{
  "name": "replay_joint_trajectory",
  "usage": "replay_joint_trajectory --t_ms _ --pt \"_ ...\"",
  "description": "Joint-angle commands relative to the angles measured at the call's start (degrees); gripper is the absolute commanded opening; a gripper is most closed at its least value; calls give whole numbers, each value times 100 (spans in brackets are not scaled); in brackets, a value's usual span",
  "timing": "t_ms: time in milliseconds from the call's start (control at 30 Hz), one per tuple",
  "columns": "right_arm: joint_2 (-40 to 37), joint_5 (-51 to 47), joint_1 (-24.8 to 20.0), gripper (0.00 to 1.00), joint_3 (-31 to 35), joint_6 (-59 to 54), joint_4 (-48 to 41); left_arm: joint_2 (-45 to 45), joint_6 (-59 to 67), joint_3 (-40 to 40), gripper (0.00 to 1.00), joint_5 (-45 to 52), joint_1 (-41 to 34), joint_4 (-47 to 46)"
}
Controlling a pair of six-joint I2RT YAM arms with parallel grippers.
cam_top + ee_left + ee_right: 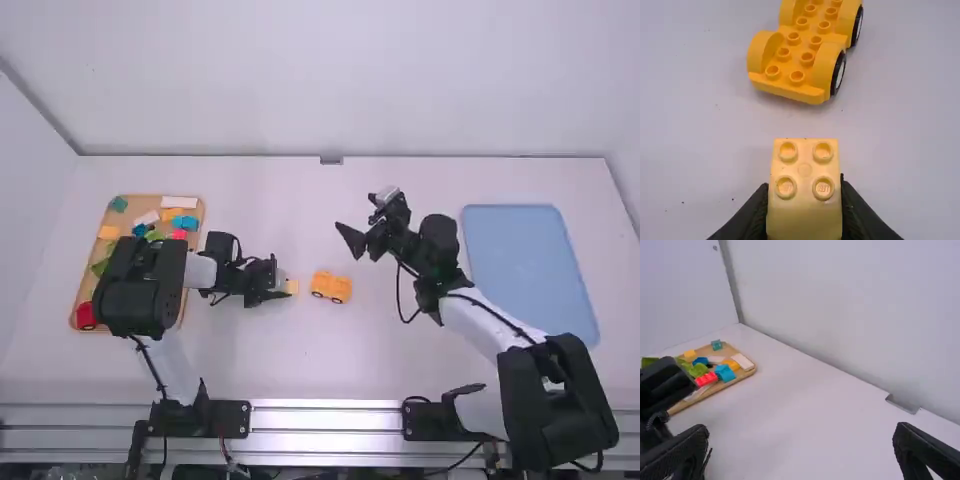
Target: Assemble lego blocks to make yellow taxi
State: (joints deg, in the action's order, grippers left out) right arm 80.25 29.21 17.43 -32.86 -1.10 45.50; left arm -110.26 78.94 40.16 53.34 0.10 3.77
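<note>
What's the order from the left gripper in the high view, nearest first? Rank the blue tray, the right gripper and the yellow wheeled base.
1. Yellow wheeled base: just to the right of the left gripper.
2. Right gripper: farther right and farther up the picture.
3. Blue tray: at the table's right side.
</note>
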Motion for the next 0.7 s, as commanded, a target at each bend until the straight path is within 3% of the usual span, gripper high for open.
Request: replay_joint_trajectory --t_ms 0,200,300,500,667 --pt "35 -365 -157 98 35 -17 -13 -44 -4 111 17 122 -22 -50" --pt "35 -240 -437 98 94 -7 -304 55 -2 254 16 125 -22 -212" --pt "37 -184 -518 98 203 -407 -581 304 -2 431 16 127 -22 -719" --pt "251 205 -446 98 463 -1414 -688 680 59 682 16 415 -22 -1311" --pt "831 673 -398 98 520 -1578 -597 726 39 839 22 866 -22 -1364"
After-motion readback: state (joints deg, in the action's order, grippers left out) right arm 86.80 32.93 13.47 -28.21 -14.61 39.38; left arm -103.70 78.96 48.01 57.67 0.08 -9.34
